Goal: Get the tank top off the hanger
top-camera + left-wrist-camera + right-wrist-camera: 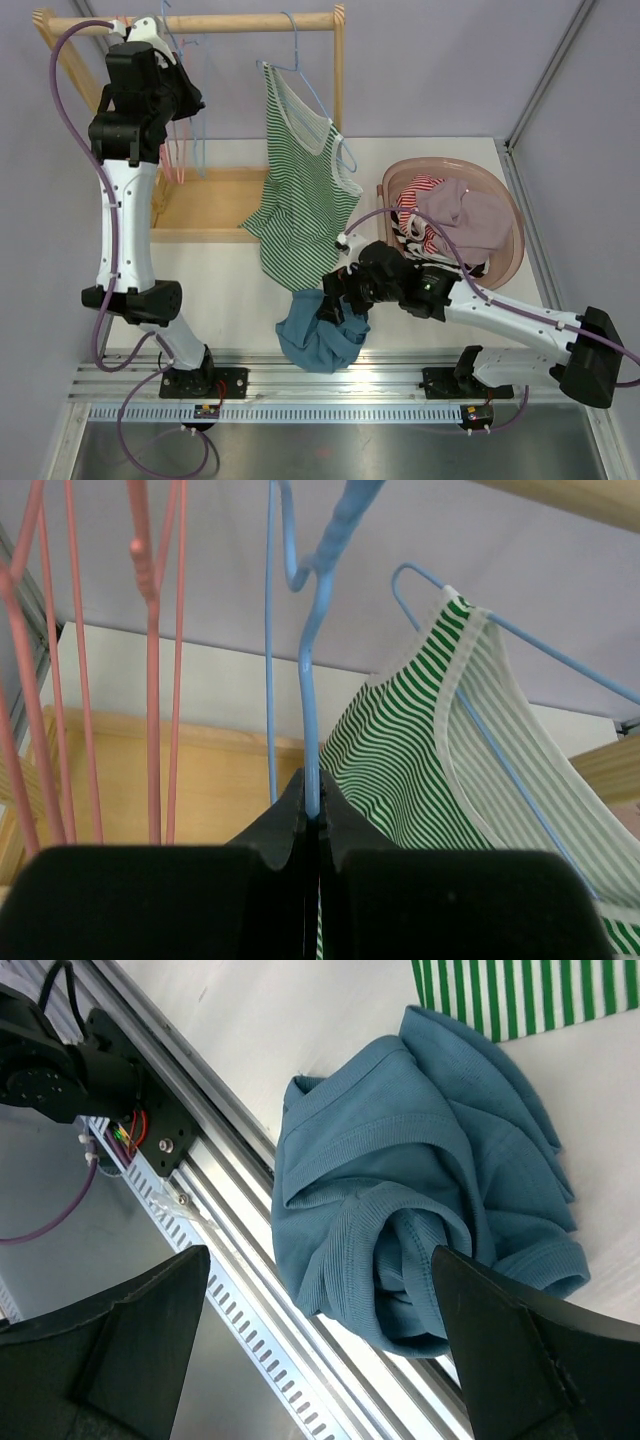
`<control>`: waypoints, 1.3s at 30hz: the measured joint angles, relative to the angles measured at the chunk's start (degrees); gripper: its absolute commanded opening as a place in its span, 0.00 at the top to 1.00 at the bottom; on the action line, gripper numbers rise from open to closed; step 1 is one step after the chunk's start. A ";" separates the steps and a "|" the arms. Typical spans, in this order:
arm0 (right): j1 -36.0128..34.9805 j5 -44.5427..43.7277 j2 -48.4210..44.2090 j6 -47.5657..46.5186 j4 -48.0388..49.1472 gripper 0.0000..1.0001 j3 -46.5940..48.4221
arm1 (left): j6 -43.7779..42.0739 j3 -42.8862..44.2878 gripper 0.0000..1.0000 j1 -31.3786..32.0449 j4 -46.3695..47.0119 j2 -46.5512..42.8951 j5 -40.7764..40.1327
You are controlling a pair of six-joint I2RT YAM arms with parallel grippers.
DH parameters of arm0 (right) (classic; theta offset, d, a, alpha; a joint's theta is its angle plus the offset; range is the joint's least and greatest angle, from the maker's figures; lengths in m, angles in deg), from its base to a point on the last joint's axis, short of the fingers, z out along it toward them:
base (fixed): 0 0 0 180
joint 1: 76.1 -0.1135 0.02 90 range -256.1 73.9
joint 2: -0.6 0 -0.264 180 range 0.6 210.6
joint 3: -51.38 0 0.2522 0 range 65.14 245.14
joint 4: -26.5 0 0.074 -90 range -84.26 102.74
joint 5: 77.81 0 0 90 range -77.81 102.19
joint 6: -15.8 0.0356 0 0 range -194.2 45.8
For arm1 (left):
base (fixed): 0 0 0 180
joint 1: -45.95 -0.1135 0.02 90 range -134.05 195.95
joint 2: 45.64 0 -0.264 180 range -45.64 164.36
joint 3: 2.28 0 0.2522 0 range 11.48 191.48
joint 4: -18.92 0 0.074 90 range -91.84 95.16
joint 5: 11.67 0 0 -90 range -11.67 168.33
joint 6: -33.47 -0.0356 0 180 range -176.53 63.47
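Note:
A green-and-white striped tank top hangs on a light blue hanger from the wooden rod; it also shows in the left wrist view. My left gripper is raised at the rod's left end, shut on the wire of another, bare blue hanger; its jaws pinch that wire. A crumpled teal-blue top lies on the table by the front rail. My right gripper hovers just above the blue top, wide open and empty.
Pink hangers hang left of the held one. The rack's wooden base sits at the back left. A pink basket of clothes stands at the right. The metal rail runs along the near edge.

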 measured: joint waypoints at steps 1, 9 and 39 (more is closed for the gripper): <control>-0.17 0.26 0.90 -0.09 0.26 0.00 0.09 | 0.00 1.40 1.00 -0.66 0.02 2.01 1.01; -5.84 -3.17 9.55 -1.40 0.61 0.01 2.89 | -0.39 0.74 0.82 -2.34 -1.90 4.90 3.54; -15.41 -19.30 36.54 -0.85 -9.90 1.00 16.68 | -3.19 -38.95 0.01 -2.51 5.46 -39.10 6.49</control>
